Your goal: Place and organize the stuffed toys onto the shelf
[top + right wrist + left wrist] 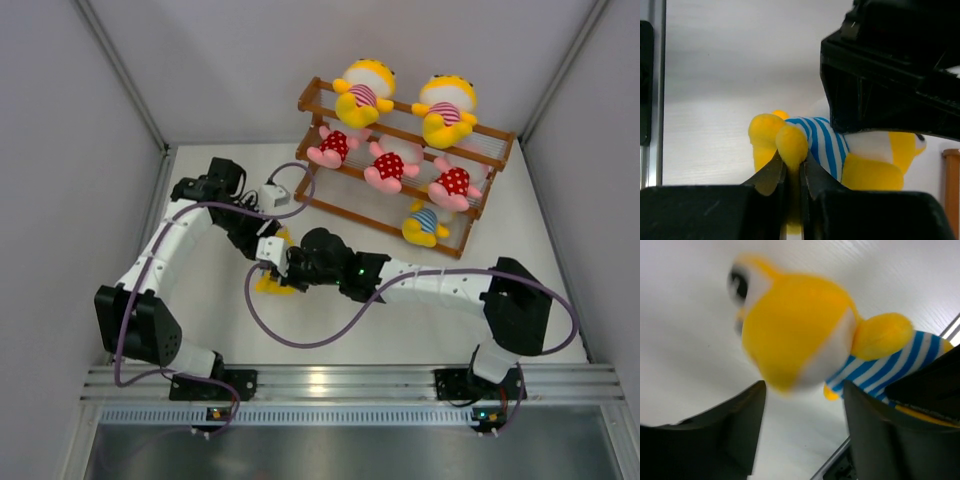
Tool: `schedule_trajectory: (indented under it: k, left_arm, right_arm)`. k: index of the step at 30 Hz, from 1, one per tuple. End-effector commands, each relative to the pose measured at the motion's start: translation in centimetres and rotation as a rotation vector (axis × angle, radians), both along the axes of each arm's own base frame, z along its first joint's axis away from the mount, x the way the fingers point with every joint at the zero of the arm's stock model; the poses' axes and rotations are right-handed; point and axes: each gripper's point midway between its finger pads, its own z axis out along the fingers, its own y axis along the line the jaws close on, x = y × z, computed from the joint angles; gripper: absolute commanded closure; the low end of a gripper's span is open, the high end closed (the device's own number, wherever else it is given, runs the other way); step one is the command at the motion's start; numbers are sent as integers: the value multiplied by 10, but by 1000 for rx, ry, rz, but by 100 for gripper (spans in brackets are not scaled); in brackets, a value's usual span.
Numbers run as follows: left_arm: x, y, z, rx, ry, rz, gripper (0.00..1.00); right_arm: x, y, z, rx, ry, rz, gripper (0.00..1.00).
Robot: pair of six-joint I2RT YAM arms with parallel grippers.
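The right gripper (pixel 792 167) pinched shut on a limb of the blue-striped yellow doll (pixel 822 142); the left gripper (pixel 804 405) stood partly open, jaws clear of its head.

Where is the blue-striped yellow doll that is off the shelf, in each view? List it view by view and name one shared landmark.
Top external: blue-striped doll left of centre, mostly hidden under both wrists.
Left wrist: fills the upper centre.
Right wrist: lower centre, one limb pinched in the right jaws.
Shared landmark: the white tabletop beneath it.
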Motion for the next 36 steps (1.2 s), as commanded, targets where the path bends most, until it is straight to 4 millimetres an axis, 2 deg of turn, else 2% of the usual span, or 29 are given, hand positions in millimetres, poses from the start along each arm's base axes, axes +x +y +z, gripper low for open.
schedule_trajectory:
  k: [1, 2, 3, 4, 5, 6, 7, 8, 10, 12, 13, 14, 15, 16, 18, 19, 20, 22, 26, 30, 32, 33, 36]
  left_arm:
    - [20, 17, 9, 83, -19, 131, 25]
    - [24, 18, 12, 89, -28, 150, 18]
    - [28, 21, 12, 95, -20, 182, 16]
    - [31, 25, 14, 102, -27, 203, 15]
    - [36, 29, 17, 113, -41, 224, 15]
    - [38, 32, 19, 118, -47, 238, 15]
    - [40, 37, 20, 123, -50, 256, 14]
    - [41, 40, 22, 125, -56, 267, 14]
    - [42, 48, 23, 133, -62, 288, 14]
    - [41, 53, 21, 145, -60, 299, 14]
    - [41, 55, 21, 146, -62, 301, 14]
    - [40, 56, 19, 152, -57, 300, 14]
    - [39, 57, 19, 153, -59, 301, 14]
    - [39, 58, 18, 155, -55, 301, 14]
    - [39, 59, 17, 158, -53, 301, 14]
    - [39, 59, 17, 157, -54, 303, 14]
    - [39, 59, 16, 161, -53, 299, 14]
    - [40, 62, 15, 168, -55, 301, 14]
    - [40, 64, 14, 178, -56, 294, 14]
    - [42, 65, 11, 176, -48, 292, 14]
    - [43, 65, 11, 176, -47, 291, 14]
    - [43, 66, 11, 178, -46, 290, 14]
    - [46, 65, 9, 174, -40, 288, 14]
  right_arm:
    - [15, -32, -20, -105, 36, -117, 100]
    - [17, -41, -31, -122, 44, -147, 100]
    - [28, -43, -14, -47, 18, -200, 100]
    - [33, -48, -11, -12, 11, -227, 100]
    - [33, -58, -24, -5, 21, -248, 100]
    - [50, -61, 7, 127, -18, -321, 100]
    - [55, -67, 12, 173, -27, -351, 100]
    - [60, -79, 6, 198, -41, -397, 100]
    - [71, -92, 32, 361, -114, -456, 100]
    - [82, -106, 43, 443, -181, -526, 100]
    - [84, -113, 63, 557, -232, -541, 100]
    - [91, -118, 60, 577, -259, -569, 100]
    - [94, -123, 67, 628, -281, -585, 100]
    - [95, -130, 82, 723, -313, -593, 100]
    - [110, -140, 79, 775, -329, -621, 100]
    - [113, -144, 89, 832, -350, -625, 100]
    - [122, -145, 81, 812, -356, -627, 100]
    - [132, -141, 86, 801, -378, -620, 100]
    - [150, -127, 72, 686, -410, -574, 100]
    - [171, -139, 60, 594, -461, -565, 100]
    - [169, -138, 72, 565, -504, -537, 100]
    - [171, -136, 67, 522, -495, -533, 100]
    - [168, -132, 80, 532, -524, -485, 100]
